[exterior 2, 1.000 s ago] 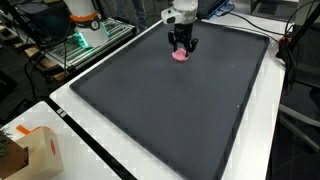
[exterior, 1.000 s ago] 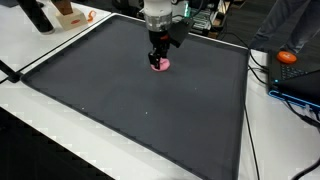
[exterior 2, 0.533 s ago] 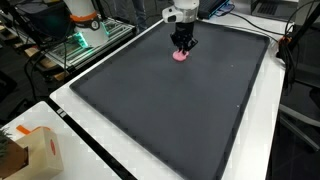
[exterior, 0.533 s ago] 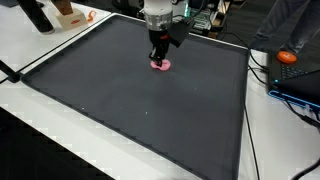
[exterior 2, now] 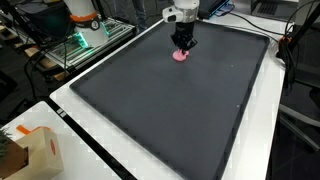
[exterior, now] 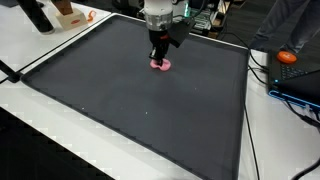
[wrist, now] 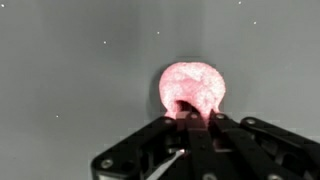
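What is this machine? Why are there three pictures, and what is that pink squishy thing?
It is a robot arm with a claw, called a gripper, at its end. Two pictures come from cameras standing outside the robot, in different places. The third comes from a camera on its wrist, so the black fingers look very close. A big dark mat lies on a white table. On the mat sits a pink lump. The gripper is shut, pinching the lump's edge.

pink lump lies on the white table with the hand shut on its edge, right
Wrong place: the pink lump lies on the dark mat, as both exterior views show. The rest holds: the hand is shut on its edge, as the wrist view shows.
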You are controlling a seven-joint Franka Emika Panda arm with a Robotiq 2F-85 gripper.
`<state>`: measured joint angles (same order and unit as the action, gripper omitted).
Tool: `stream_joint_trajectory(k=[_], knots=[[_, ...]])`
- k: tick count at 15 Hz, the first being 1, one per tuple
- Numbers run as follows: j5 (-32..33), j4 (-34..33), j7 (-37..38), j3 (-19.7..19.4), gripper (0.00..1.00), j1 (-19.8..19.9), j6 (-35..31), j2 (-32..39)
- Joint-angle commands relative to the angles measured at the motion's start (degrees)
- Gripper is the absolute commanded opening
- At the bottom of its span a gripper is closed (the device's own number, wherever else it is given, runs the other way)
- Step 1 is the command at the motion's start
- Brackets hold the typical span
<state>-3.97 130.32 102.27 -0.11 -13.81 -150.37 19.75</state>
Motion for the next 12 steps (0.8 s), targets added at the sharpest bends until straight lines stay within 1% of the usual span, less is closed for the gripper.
stream_joint_trajectory(k=[1, 5, 6, 8, 9, 10, 12], knots=[[1.26, -0.06, 1.64, -0.59, 0.01, -0.34, 0.72, 0.88], [1.26, 0.0, 1.44, -0.55, 0.01, -0.31, 0.73, 0.79], [2.08, 0.05, 2.12, -1.0, 0.01, -0.73, 0.85, 0.73], [1.51, 0.03, 1.49, -0.48, 0.01, -0.49, 1.64, 0.51], [1.96, 0.15, 2.38, -0.82, 0.3, -0.87, 1.02, 0.47], [1.92, 0.18, 1.89, -0.7, 0.31, -0.73, 1.1, 0.33], [1.54, 0.31, 1.08, -0.36, 0.44, -0.41, 1.16, 0.01]])
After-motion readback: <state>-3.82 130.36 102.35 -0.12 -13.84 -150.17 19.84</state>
